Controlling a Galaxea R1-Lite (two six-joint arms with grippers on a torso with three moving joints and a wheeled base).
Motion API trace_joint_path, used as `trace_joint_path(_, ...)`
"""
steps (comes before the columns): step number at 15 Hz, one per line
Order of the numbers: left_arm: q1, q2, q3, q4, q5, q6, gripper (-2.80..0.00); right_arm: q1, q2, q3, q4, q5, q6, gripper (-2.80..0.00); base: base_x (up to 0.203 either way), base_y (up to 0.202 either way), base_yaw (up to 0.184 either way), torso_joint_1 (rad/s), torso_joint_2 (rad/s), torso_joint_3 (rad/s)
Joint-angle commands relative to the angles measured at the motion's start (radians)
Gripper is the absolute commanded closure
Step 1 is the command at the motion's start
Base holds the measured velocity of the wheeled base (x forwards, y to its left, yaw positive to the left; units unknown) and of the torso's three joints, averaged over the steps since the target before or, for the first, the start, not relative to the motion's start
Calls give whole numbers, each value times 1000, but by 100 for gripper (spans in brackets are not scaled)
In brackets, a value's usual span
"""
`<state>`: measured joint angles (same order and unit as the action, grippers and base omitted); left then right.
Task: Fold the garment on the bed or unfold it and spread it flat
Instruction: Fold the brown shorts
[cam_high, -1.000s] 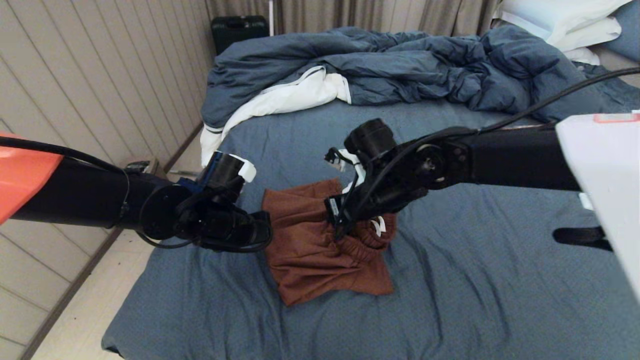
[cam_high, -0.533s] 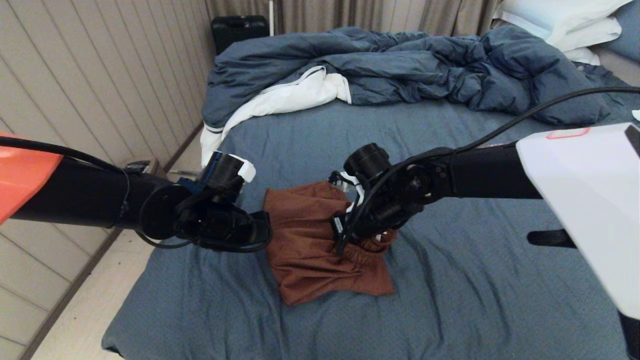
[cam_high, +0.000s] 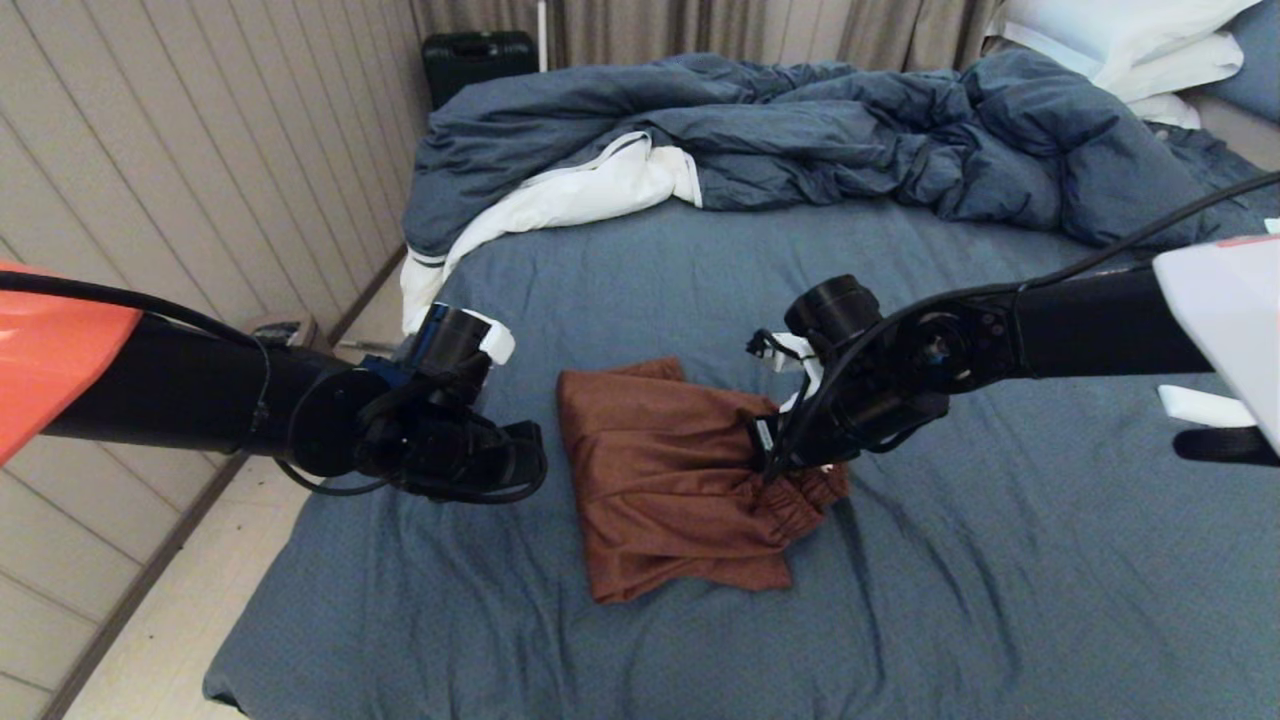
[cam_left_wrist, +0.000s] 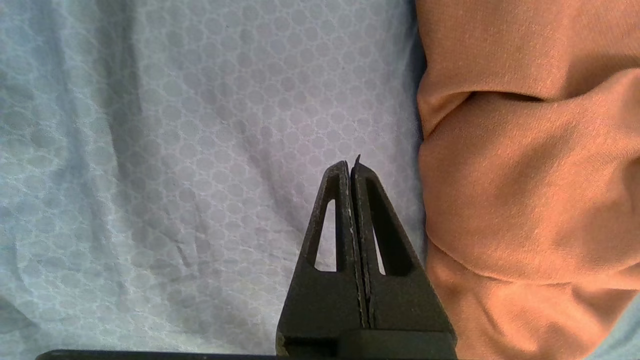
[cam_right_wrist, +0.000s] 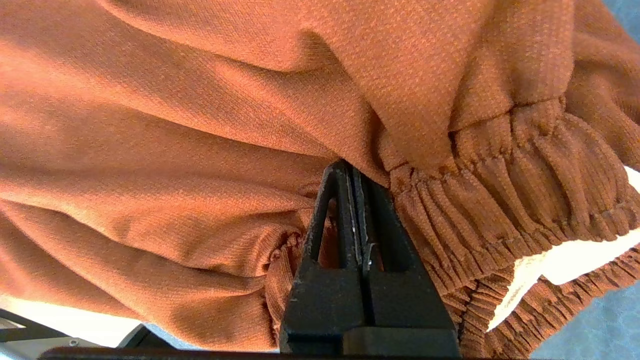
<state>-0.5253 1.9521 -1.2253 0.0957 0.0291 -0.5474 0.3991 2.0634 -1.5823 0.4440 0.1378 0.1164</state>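
Observation:
The garment (cam_high: 670, 480), rust-brown shorts, lies bunched in the middle of the bed (cam_high: 1000, 600) on its slate-blue sheet. My right gripper (cam_high: 768, 462) is shut on the garment at its right side, by the gathered elastic waistband (cam_right_wrist: 500, 200). In the right wrist view the right gripper's (cam_right_wrist: 347, 167) tips are buried under a fold of the brown cloth (cam_right_wrist: 200, 150). My left gripper (cam_high: 530, 465) hovers shut and empty just left of the shorts. The left wrist view shows the left gripper (cam_left_wrist: 351, 165) over bare sheet, with the garment's edge (cam_left_wrist: 525, 175) beside it.
A rumpled blue duvet (cam_high: 800, 130) with white lining (cam_high: 560, 200) fills the far half of the bed. White pillows (cam_high: 1120, 40) sit at the far right. A black case (cam_high: 478, 60) stands by the wall. The bed's left edge drops to pale floor (cam_high: 170, 620).
My right gripper has pulled the garment to the right, and the shorts have slid away from the left gripper. The left arm has barely moved.

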Motion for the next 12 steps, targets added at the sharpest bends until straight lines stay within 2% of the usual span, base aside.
trace_joint_path(1,2,5,-2,-1,2,-3,0,3,-4,-5,1,2,2,0,0,0,0,0,0,0)
trace_joint_path(9,16,-8,-5,0,5,-3,0,27,-6,-19,-38,13,2,0,0,0,0,0,0,0)
trace_joint_path(12,40,-48,-14,1,12,-2,0,50,-11,-78,-48,16,6,0,0,0,0,0,0,0)
